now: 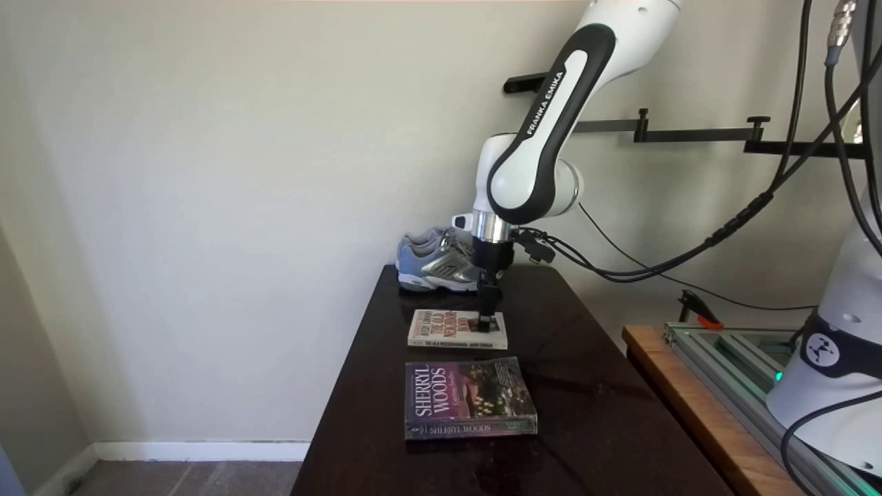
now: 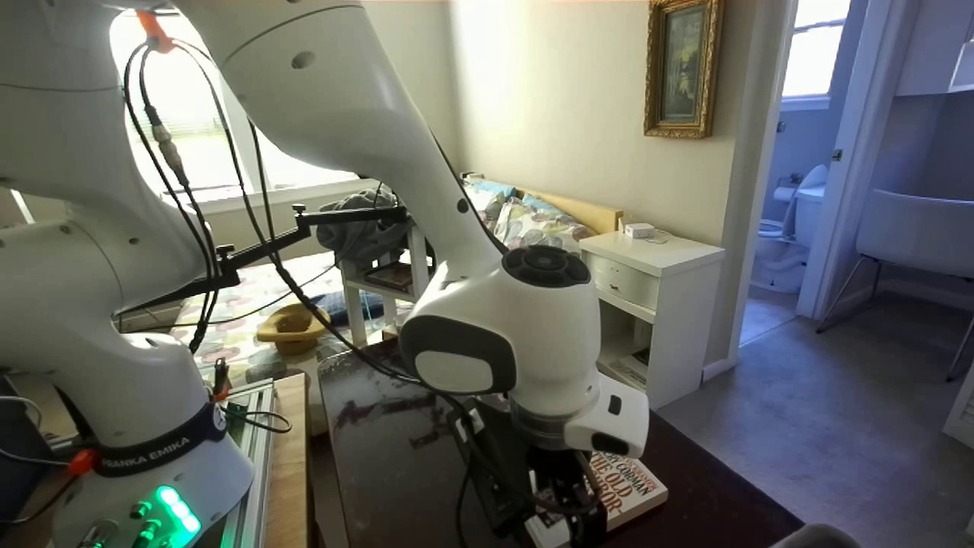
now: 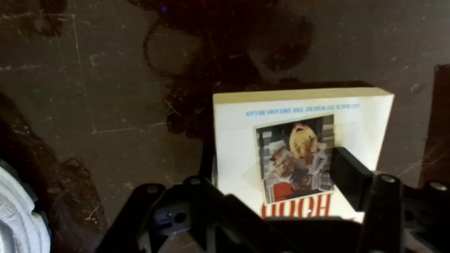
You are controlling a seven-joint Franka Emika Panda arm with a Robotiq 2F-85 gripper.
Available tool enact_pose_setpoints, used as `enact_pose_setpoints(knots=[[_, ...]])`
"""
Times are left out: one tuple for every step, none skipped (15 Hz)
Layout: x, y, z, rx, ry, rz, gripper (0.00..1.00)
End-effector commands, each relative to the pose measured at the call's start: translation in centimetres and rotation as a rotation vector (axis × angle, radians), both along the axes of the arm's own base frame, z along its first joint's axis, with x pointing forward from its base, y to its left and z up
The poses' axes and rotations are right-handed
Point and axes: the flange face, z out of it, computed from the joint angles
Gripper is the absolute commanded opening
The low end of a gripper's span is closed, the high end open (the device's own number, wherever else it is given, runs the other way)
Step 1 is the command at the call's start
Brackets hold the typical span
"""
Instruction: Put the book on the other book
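Note:
The book, thin with a pale cream cover and a small picture, lies flat on the dark table in both exterior views [image 1: 439, 327] [image 2: 630, 491] and in the wrist view [image 3: 295, 140]. The other book [image 1: 472, 399], larger and dark with a reddish picture, lies flat beside it with a small gap; it is out of view elsewhere. My gripper [image 1: 486, 322] points down at the cream book. In the wrist view my gripper [image 3: 272, 165] is open, one finger along the book's left edge, the other over its cover. Whether the fingers touch it I cannot tell.
Grey-blue shoes [image 1: 437, 265] stand at the table's far end against the wall; part of one shows in the wrist view [image 3: 17, 218]. The dark table [image 1: 372, 427] adjoins a wooden bench [image 1: 661, 372] with the robot base. Cables [image 1: 723, 234] hang from the arm.

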Motion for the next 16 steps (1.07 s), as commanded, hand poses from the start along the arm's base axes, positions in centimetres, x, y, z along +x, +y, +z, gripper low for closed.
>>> enact_pose_setpoints(knots=[[0.4, -0.2, 0.2, 0.013, -0.003, 0.006, 0.84], [0.5, -0.2, 0.3, 0.012, -0.007, 0.009, 0.80], [0.5, -0.1, 0.4, 0.012, -0.008, 0.009, 0.75], [0.6, -0.1, 0.5, 0.013, -0.011, 0.008, 0.67], [0.7, -0.1, 0.6, 0.013, -0.014, 0.010, 0.65], [0.8, -0.2, 0.7, 0.012, -0.016, 0.010, 0.57], [0.9, -0.3, 0.8, 0.011, -0.020, 0.009, 0.53], [1.0, -0.3, 1.0, 0.011, -0.024, 0.008, 0.50], [1.0, -0.4, 1.1, 0.009, -0.028, 0.005, 0.46], [1.0, -0.3, 1.2, 0.010, -0.031, 0.004, 0.50], [1.1, -0.3, 1.2, 0.011, -0.032, 0.003, 0.46], [1.1, -0.3, 1.2, 0.012, -0.032, 0.000, 0.46], [1.1, -0.3, 1.2, 0.015, -0.033, -0.001, 0.45], [1.2, -0.3, 1.2, 0.016, -0.034, -0.002, 0.42], [1.2, -0.3, 1.2, 0.016, -0.036, -0.004, 0.38], [1.2, -0.3, 1.3, 0.016, -0.040, -0.005, 0.28]])
